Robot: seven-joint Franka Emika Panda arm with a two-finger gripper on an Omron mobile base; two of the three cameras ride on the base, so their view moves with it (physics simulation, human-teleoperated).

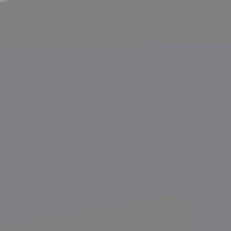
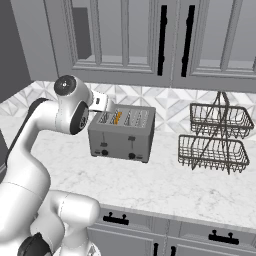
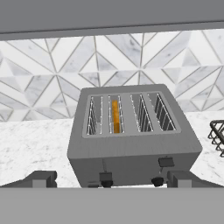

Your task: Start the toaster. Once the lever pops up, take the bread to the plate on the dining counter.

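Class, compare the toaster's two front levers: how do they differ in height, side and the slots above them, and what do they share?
The left lever sits low, near the toaster's base; the right lever sits higher up the front. The left lever lies below the slot pair holding the bread, seen edge-on as an orange-brown strip; the right lever lies below empty slots. Both are small dark tabs with a dark knob below.

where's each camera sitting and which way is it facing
Left base view: rides the base behind the arm's left, facing a flat grey surface.
Right base view: behind the arm's right, looking down on the toaster; white arm at lower left.
Hand view: on the hand, facing the toaster, open gripper at bottom.
The latter two share toaster and bread.
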